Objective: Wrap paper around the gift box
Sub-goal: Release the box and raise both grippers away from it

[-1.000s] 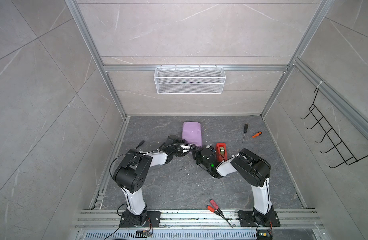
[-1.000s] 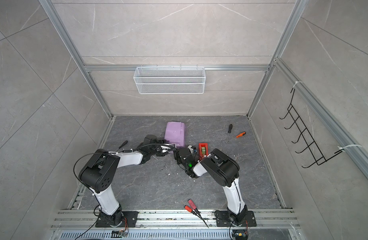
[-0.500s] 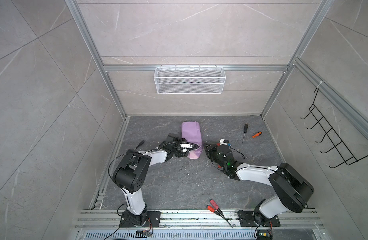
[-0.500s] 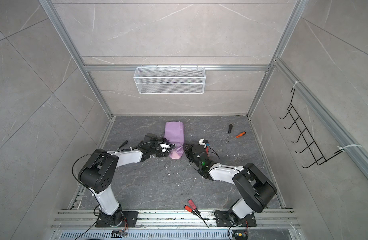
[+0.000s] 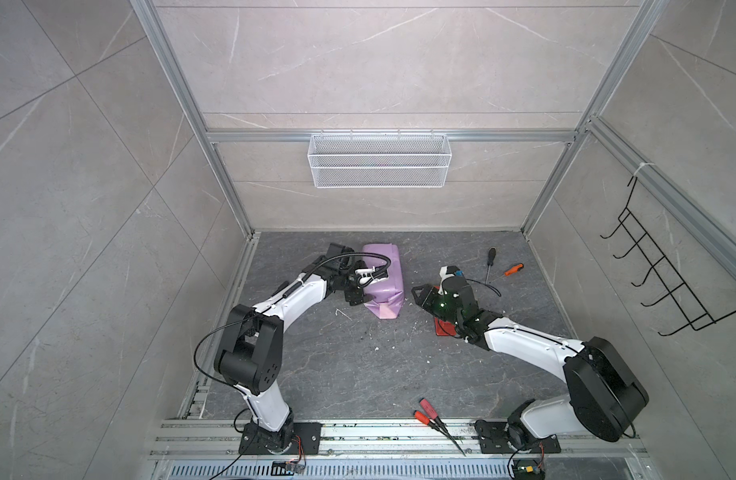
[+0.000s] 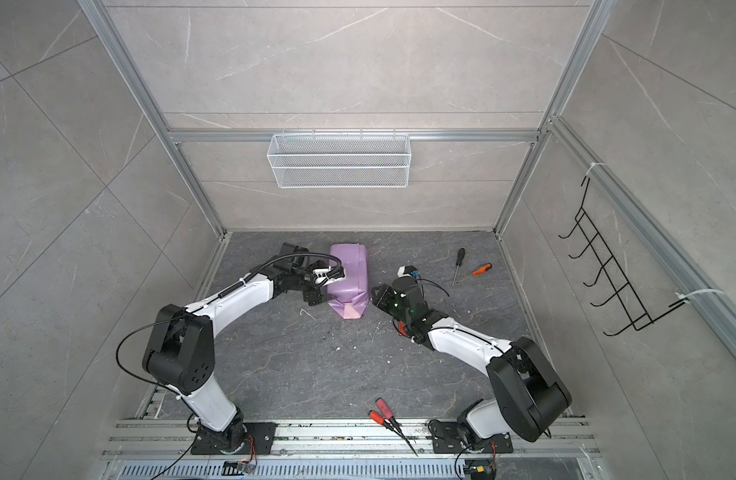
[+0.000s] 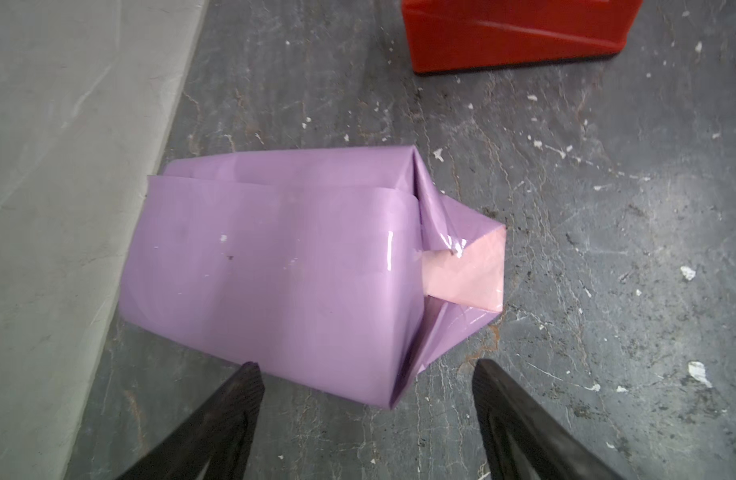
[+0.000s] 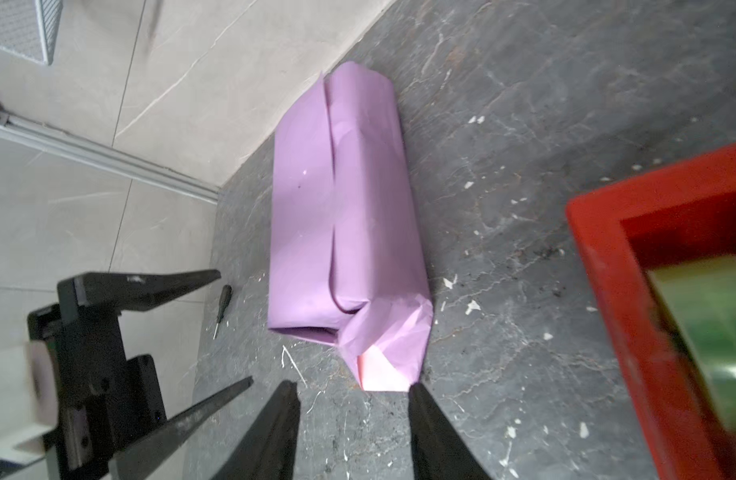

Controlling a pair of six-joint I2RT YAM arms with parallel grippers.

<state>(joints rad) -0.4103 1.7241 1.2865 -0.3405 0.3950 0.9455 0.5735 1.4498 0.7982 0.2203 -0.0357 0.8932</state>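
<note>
The paper (image 5: 385, 282) (image 6: 349, 282) is folded lilac side out around a long parcel on the dark floor, and the gift box is hidden inside it. One end is folded in and shows a pink flap (image 7: 466, 274) (image 8: 376, 374). My left gripper (image 5: 355, 296) (image 6: 314, 297) (image 7: 364, 365) (image 8: 233, 326) stands open at the parcel's left side, holding nothing. My right gripper (image 5: 418, 293) (image 6: 376, 296) (image 8: 353, 385) is open and empty to the right of the parcel, well above the floor.
A red tape dispenser (image 5: 444, 328) (image 7: 516, 33) (image 8: 607, 257) with a green roll (image 8: 715, 332) sits under my right wrist. Two screwdrivers (image 5: 490, 264) lie at the back right and red-handled pliers (image 5: 428, 411) at the front. A wire basket (image 5: 379, 160) hangs on the back wall.
My right arm has swung its elbow out to the right and drawn back from the parcel, and its jaws have opened. My left jaws have opened wider beside the parcel.
</note>
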